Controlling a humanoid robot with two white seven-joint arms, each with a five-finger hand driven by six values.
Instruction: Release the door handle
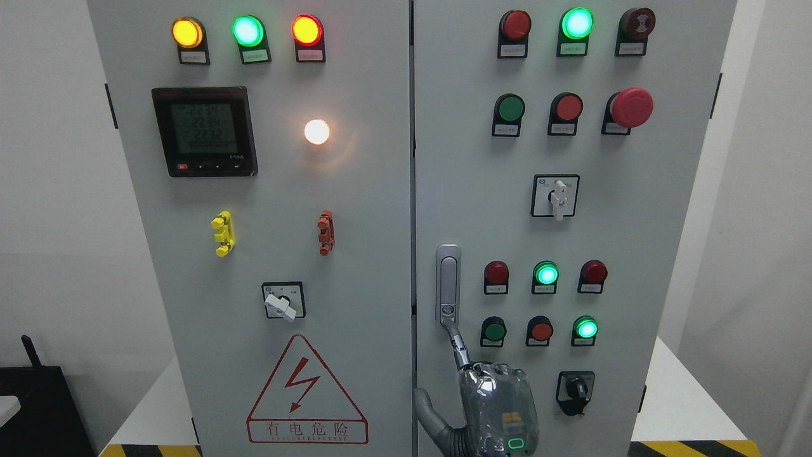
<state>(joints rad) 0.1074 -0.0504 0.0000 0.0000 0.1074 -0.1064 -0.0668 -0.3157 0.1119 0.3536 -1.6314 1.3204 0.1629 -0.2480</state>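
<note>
**Electrical cabinet (380,190) with two doors, head view, left to right.**

- **Far left:** a black object (32,400) stands at the lower edge, against a white wall.
- **Left door (279,209):**
  - The top row has three lit indicator lamps: amber (188,32), green (247,30) and red-orange (307,30).
  - Below them are a black digital meter (204,131) with its display lit and, to its right, a glowing white lamp (316,131).
  - At mid-height are a yellow clip (222,233) and a red clip (326,232).
  - Lower down, a rotary selector switch (283,301) sits above a red triangular warning sign (307,390) with a lightning bolt.
- **Right door (647,254):**
  - The upright silver door handle (448,285) is just beside the centre seam, in the door's lower half.
  - The right hand (498,406) rises from the bottom edge directly under the handle, with its back towards the camera.
  - One finger (458,346) stretches upward with its tip touching the handle's lower end. The thumb (424,406) is held apart to the left.
  - The remaining digits are foreshortened behind the knuckles, and their pose cannot be told. The hand is not closed round the handle.
  - To the right are rows of red and green pushbuttons and lamps, several of the green ones lit.
  - Also there are a red mushroom stop button (631,106), a white-lever selector (556,195) and a black knob switch (575,390).
- **Floor level:** a white plinth (679,393) with a yellow-black hazard stripe (691,449).
</note>
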